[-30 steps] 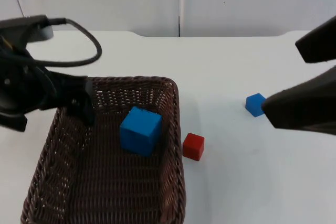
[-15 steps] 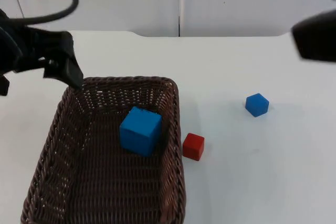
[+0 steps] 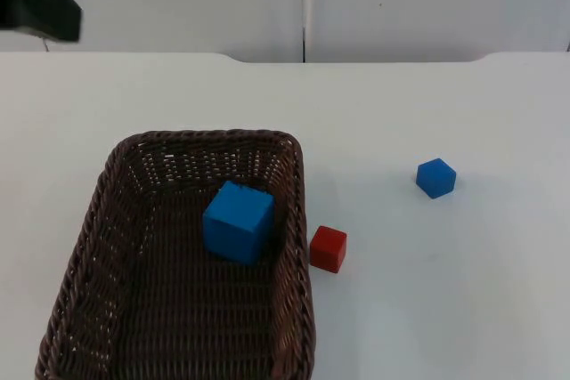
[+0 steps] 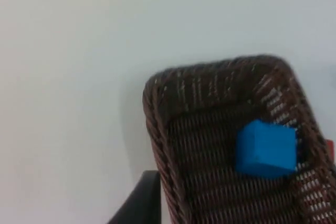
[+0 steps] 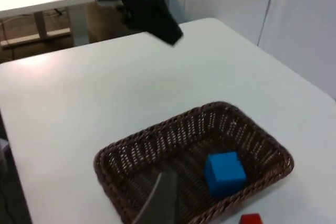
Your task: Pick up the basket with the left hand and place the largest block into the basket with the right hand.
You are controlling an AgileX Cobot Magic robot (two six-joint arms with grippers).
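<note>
Moved: both arms have pulled back off the table since a second ago; the basket and blocks have stayed put.
Table: white table top [image 3: 445,309], bearing everything.
Basket: dark brown woven wicker basket [image 3: 98,220] [image 4: 157,124] [image 5: 126,150], resting on the table, held by nothing.
Large block: big blue cube [image 3: 238,222] [image 4: 265,148] [image 5: 224,173], inside the basket near its right wall.
Left gripper: black left gripper [image 5: 155,17], raised beyond the basket's far end, well apart from it; finger state cannot be told.
Small blocks: red cube [image 3: 328,248] [image 5: 250,219] just beside the basket's right wall; small blue cube [image 3: 435,177] well apart further right.
</note>
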